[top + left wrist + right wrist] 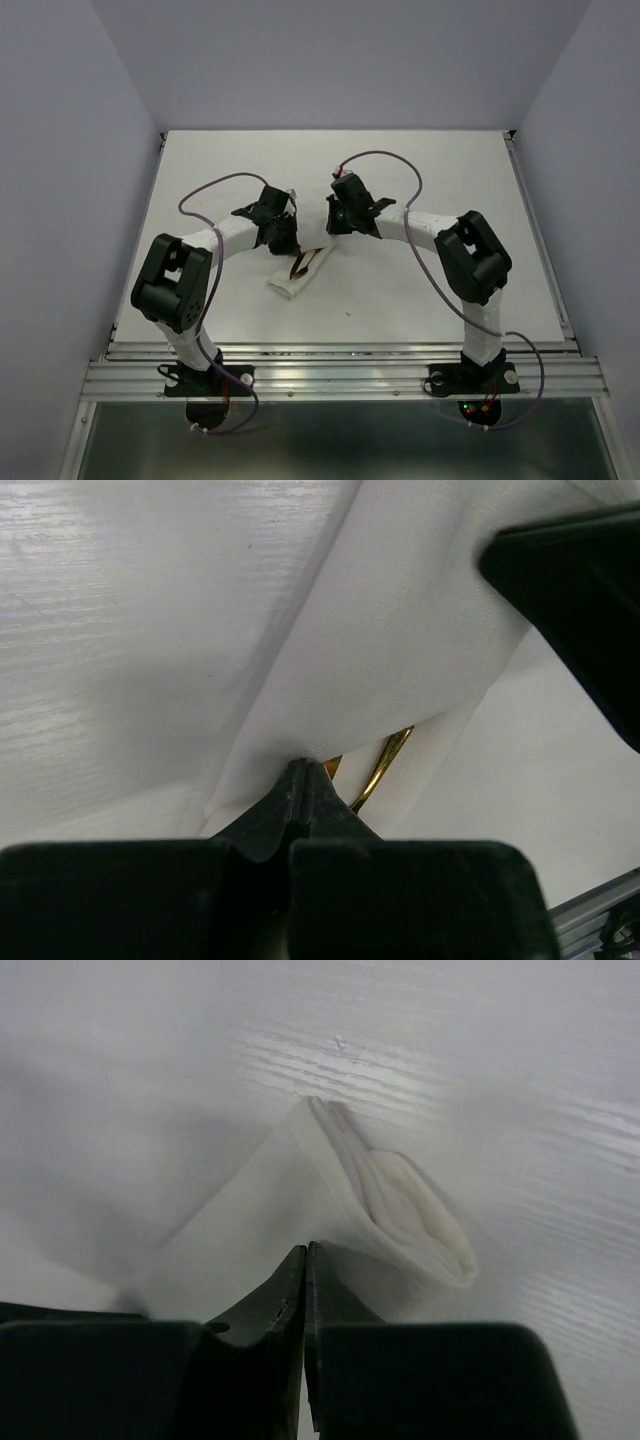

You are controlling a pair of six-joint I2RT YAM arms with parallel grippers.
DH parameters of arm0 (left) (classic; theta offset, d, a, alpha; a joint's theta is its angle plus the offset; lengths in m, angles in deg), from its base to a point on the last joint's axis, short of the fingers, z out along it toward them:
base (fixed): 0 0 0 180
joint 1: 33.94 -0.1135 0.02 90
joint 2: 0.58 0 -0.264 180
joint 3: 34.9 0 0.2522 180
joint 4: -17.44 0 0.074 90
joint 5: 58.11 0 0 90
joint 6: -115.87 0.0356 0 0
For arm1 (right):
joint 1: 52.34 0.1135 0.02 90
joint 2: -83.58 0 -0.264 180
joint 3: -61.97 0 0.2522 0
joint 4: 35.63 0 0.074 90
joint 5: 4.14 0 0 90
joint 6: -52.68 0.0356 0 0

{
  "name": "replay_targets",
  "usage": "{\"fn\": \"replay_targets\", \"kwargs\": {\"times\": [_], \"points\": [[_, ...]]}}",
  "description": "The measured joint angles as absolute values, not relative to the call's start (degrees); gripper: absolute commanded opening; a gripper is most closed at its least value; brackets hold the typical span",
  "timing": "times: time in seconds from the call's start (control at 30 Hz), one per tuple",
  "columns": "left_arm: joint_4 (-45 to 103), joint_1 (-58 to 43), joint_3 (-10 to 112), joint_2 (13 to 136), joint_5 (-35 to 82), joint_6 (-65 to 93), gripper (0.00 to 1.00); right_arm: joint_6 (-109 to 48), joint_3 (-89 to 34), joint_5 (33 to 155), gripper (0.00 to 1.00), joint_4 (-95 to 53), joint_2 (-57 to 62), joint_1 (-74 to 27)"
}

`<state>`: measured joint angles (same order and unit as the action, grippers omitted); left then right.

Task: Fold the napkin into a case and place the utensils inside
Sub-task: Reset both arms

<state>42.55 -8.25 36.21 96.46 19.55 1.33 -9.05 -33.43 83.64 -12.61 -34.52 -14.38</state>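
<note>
White table point(450, 200): 1 case point(290, 283), 2 utensils point(385, 765) showing inside; L gripper point(305, 772) pinches case, R gripper point(306, 1252) closed.

plain white case point(290, 282), brown utensils point(303, 264), purple cables point(215, 183), white table point(480, 170) with faint streaks.

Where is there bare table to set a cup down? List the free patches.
Free: the table's far strip, its right side past the right arm, and the near middle between that and the left arm. Crowded: the centre, where left gripper and right gripper meet at the case.
</note>
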Motion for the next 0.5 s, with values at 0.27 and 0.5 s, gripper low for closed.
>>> {"fn": "replay_targets", "kwargs": {"times": [0.27, 0.5], "points": [[46.8, -8.2, 39.4, 91.3, 21.4, 1.5, 0.01, -8.8, -25.3, 72.5, 0.92, -13.9, -18.2, -14.5], [49.5, -10.5, 44.1, 81.5, 25.9, 2.2, 0.11, -7.1, -19.0, 52.2, 1.0, -11.6, -6.2, -18.7]]}}
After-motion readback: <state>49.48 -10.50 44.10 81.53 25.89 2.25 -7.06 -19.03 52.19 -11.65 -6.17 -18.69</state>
